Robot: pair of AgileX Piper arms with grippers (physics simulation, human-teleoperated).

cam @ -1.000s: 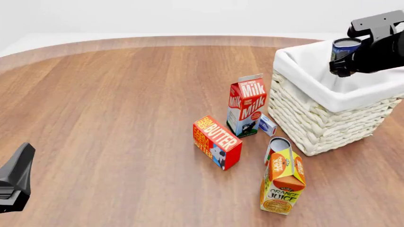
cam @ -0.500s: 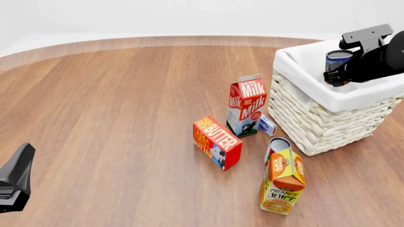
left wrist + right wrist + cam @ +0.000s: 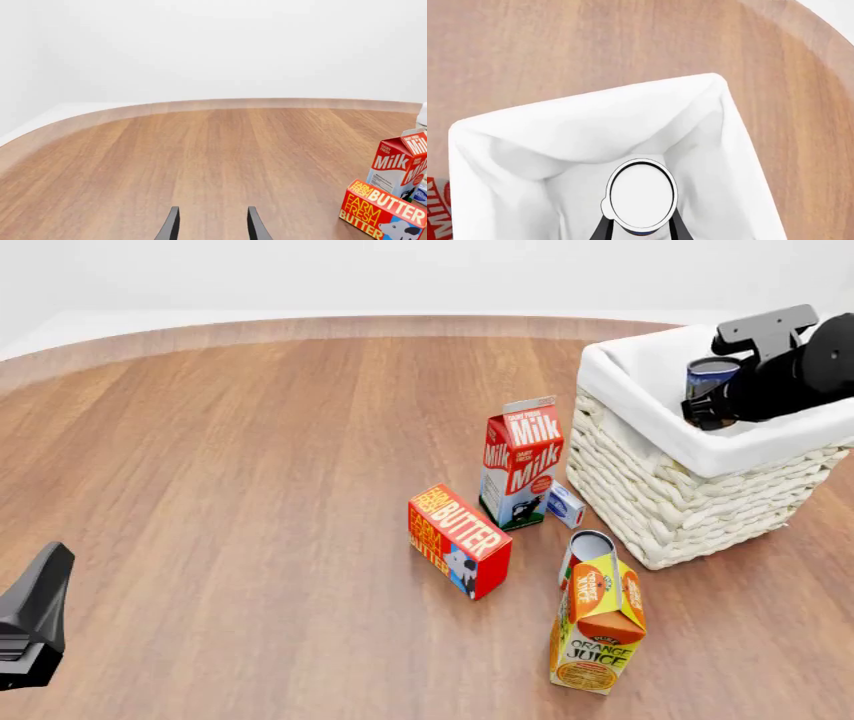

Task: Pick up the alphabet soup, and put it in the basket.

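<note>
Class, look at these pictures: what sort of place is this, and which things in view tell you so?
Probably a simulated tabletop test scene, not a real kitchen: a bare wooden table against blank white, groceries like the milk carton, and a robot tool over a basket.

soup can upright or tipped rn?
Upright: the alphabet soup hangs lid-up in the right pincer; its round lid faces the wrist camera.

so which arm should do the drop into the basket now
The right. Its hand already grips the alphabet soup over the basket, the can's lid showing above the white liner in its wrist view. The left hand is open, far off over bare table.
</note>
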